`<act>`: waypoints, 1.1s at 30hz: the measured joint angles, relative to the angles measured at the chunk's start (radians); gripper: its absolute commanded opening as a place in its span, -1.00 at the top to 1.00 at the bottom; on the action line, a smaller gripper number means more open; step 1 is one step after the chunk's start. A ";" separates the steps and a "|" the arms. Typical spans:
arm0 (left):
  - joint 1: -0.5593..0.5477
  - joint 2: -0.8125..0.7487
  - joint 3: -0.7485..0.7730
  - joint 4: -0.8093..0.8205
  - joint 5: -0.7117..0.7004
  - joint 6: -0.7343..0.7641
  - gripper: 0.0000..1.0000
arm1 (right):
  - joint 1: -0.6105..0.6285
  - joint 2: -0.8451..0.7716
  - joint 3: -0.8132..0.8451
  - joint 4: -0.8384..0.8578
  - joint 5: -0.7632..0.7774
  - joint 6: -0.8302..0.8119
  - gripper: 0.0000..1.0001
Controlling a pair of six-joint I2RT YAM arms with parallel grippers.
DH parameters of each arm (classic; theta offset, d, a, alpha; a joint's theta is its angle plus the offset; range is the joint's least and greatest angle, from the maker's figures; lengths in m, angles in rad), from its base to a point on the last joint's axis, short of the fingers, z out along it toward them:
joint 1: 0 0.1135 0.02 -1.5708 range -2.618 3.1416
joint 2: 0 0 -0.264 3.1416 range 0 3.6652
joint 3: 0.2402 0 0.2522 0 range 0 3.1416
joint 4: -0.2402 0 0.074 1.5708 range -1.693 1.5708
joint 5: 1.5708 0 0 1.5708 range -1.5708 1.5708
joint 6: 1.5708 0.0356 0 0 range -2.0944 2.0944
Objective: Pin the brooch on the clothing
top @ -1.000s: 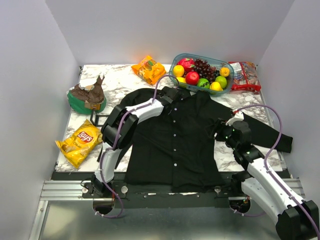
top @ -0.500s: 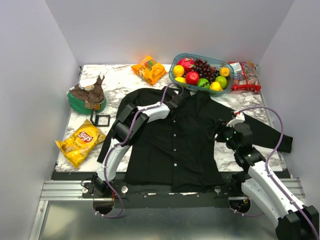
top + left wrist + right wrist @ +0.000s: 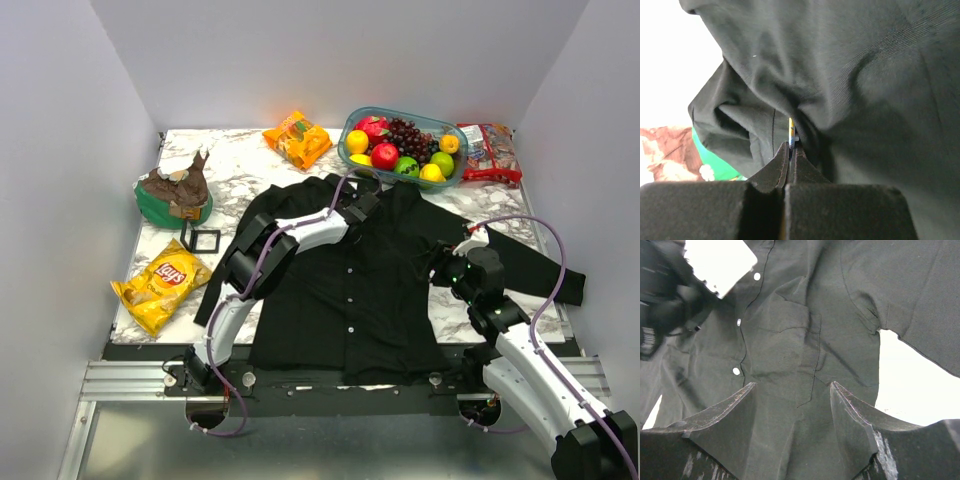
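Top view only: whole black shirt point(image 3: 350, 300) spread front-up on marble table point(image 3: 230, 160); fruit basket point(image 3: 402, 112) behind collar; chip bag point(image 3: 160, 285) and small black square frame point(image 3: 205, 240) off to left.
Left wrist view only: tight close-up filled with folds of cloth; thin yellowish edge of what looks like brooch point(image 3: 791, 129) poking up at fingertips; green bowl point(image 3: 715, 162) blurred behind.
Right wrist view only: chest pocket point(image 3: 790, 325), white buttons point(image 3: 757, 276) down front, left arm point(image 3: 665, 295) blurred in upper left corner.
Left gripper point(image 3: 791, 146): clamped fully together, pinching brooch edge-on; face of disc not visible.
Right gripper point(image 3: 792, 385): jaws spread wide, nothing between them, over shirt below pocket; contact with cloth unclear.
Brooch location: at left fingertips, up near collar, pressed against dark fold of cloth; hidden under gripper in top view.
Brooch vs right gripper: well apart, right gripper at shirt's side by sleeve seam.
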 measured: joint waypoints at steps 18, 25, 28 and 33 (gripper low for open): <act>0.088 -0.217 -0.008 -0.024 0.394 -0.154 1.00 | 0.000 0.011 0.000 -0.001 0.000 0.001 -0.35; 0.140 -0.326 -0.033 -0.012 0.548 -0.209 1.00 | 0.000 0.056 0.000 0.011 -0.012 0.001 -0.32; 0.177 -0.363 -0.066 0.007 0.612 -0.233 1.00 | 0.000 0.098 0.000 0.037 -0.031 0.001 -0.30; 0.228 -0.401 -0.122 0.033 0.710 -0.263 1.00 | 0.000 0.174 0.006 0.070 -0.063 0.000 -0.30</act>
